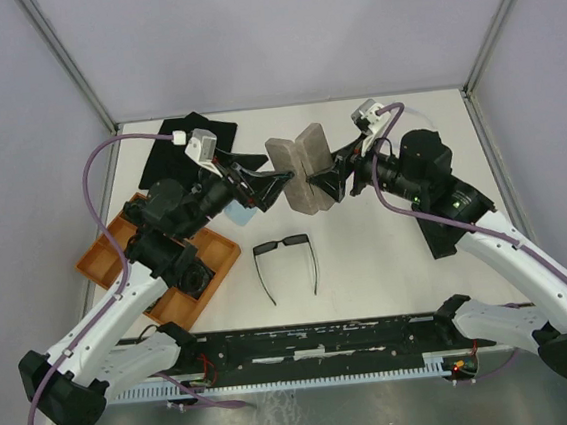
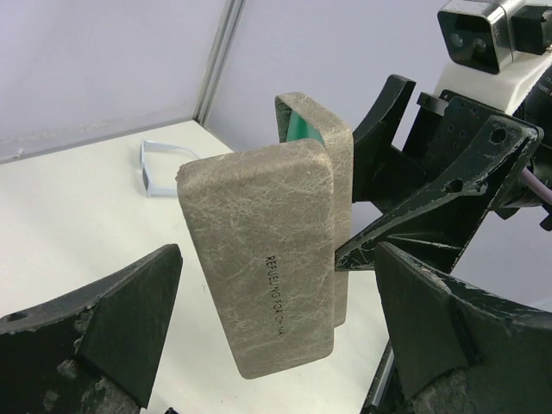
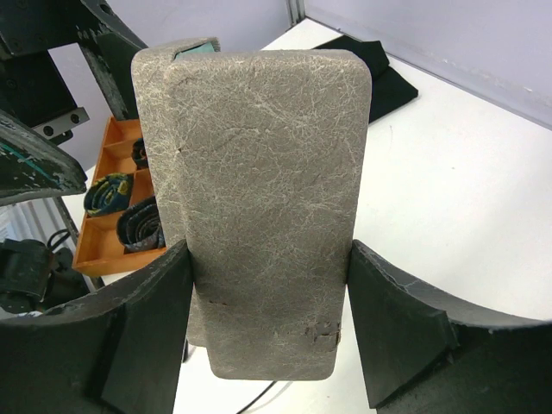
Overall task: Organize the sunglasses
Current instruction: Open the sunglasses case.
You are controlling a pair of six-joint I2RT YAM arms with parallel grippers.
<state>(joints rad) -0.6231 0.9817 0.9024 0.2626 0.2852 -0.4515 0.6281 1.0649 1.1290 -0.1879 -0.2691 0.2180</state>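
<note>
Right claw clamped on grey case | left claw apart (facing it) | black sunglasses, orange tray nearby

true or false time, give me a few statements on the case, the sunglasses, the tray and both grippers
1. The grey case is open. True.
2. The black sunglasses lie inside the case. False: they lie unfolded on the table.
3. The right gripper clamps the case. True.
4. The left gripper clamps it too. False: it is open, clear of the case.
5. The orange tray sits on the table's right side. False: it sits on the left.
</note>
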